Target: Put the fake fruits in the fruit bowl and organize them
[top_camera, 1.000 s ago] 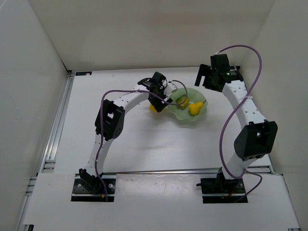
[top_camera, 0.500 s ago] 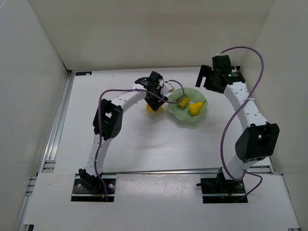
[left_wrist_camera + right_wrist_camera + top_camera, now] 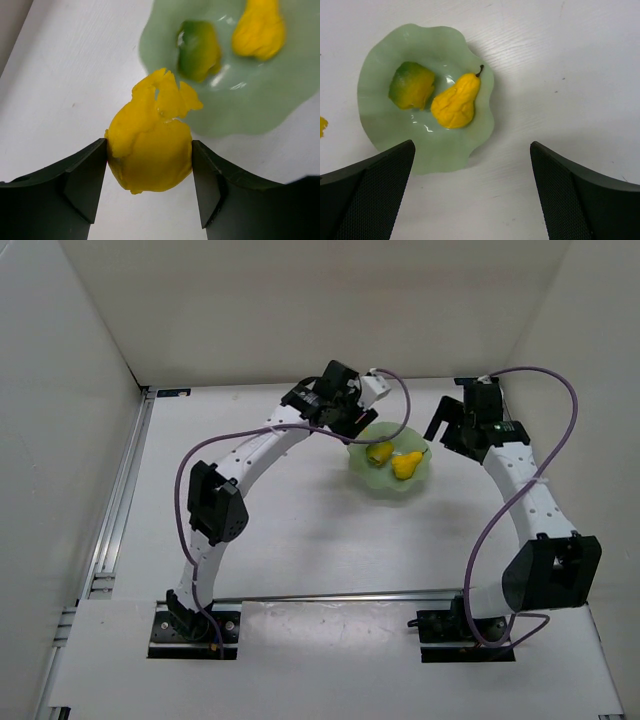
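On my left wrist camera the left gripper [image 3: 149, 170] is pinching the round yellow fruit [image 3: 150, 150]. Both dark fingers [image 3: 82, 185] press on its sides, low in the centre of the frame. The fruit has a ragged flap on its upper side, and in that view its top just overlaps the nearest edge of the fruit bowl [image 3: 280, 95], which fills the upper right. I can't say for certain from here whether the fruit is clear of the white table [image 3: 60, 75] or resting on it.

Two pieces lie inside the bowl, close together but apart: the green-and-yellow fruit [image 3: 199, 49] towards the left and the yellow pear [image 3: 260, 27] at the top right of that frame.

On my right wrist camera the right gripper [image 3: 470, 150] has its jaws spread wide with nothing between them. It looks down on the bowl, which sits in the upper left of that frame. The pear's stem points to the upper right there.

From the overhead camera the left gripper sits at the upper left rim of the bowl, right of centre in the frame, and it hides the round fruit. The right gripper is just right of the bowl, apart from it
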Robot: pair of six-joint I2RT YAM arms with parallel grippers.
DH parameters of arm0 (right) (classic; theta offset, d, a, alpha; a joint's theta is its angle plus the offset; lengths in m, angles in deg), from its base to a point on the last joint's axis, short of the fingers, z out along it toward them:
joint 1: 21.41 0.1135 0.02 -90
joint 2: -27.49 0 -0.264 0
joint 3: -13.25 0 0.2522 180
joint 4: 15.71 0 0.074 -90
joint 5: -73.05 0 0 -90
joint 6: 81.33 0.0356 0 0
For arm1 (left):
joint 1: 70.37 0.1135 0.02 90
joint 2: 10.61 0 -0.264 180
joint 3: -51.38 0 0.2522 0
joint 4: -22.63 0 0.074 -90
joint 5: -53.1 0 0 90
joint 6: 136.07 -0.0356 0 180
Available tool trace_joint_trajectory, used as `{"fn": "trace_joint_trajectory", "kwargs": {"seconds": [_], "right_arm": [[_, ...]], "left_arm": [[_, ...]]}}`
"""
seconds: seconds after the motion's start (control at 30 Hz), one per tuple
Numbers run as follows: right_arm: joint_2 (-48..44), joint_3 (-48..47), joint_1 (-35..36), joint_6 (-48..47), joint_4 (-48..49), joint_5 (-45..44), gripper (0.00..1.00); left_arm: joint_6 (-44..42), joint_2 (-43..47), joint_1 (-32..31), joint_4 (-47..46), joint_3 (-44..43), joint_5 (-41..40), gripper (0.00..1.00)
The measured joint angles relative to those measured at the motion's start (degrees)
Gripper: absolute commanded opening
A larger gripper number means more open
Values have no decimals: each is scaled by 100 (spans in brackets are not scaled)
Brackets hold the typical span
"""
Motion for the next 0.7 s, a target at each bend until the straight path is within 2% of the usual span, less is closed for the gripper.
{"fn": "trace_joint_trajectory", "kwargs": {"seconds": [0.07,0.13,0.17,0.27,0.3,0.57,0.7], "right_arm": [[-114,140,-103,48,22,-44,100],[-264,256,-208,98,39,-79,100],[-372,315,-269,125,37,-109,100],[-697,417,-415,160,24,-223,100],[-793,431,-459,160,28,-247,100],[-1174,514,-511,166,11,-321,100],[-1526,848,-511,216,-11,-317,100]], "left_arm": [[39,-79,-199,-17,-219,118,44],[63,-247,-372,-37,-459,214,50],[74,-363,-468,-50,-584,267,61],[85,-660,-664,-66,-774,350,86],[66,-734,-710,-63,-807,352,100],[-9,-723,-822,-170,-1408,-46,100],[-131,140,-787,-330,-739,-702,100]]}}
